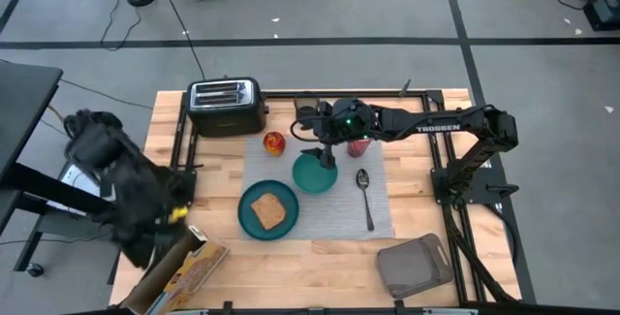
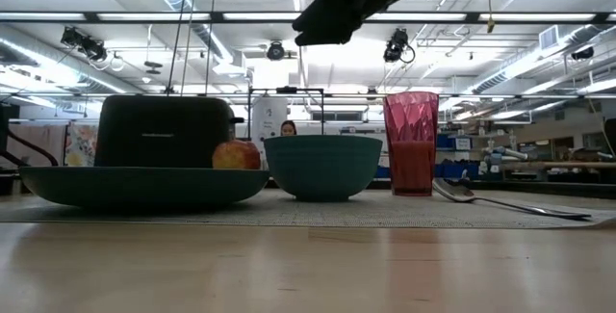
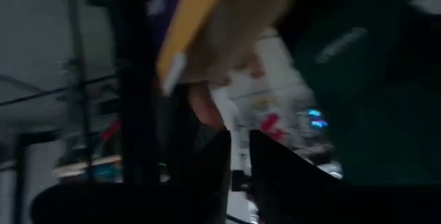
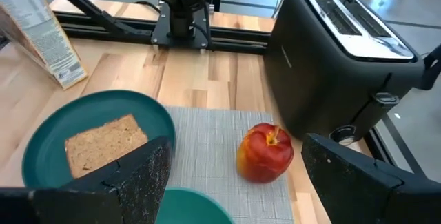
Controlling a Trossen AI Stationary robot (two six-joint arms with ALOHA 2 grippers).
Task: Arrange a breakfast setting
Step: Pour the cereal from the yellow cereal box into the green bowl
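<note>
Toast (image 1: 268, 209) lies on the teal plate (image 1: 246, 220) at lower left of the placemat (image 1: 383, 206), bowl (image 1: 314, 173) just right. The right gripper (image 1: 323, 152) hovers above the bowl, fingers spread and empty. The left gripper (image 1: 145, 233), lower left, is blurred; its fingers are nearly closed.

A black-and-chrome toaster (image 1: 227, 105) stands at the desk's (image 1: 407, 247) far edge. A grey tray (image 1: 415, 267) sits at its near right corner. A cereal box (image 1: 180, 278) lies at the near left.
</note>
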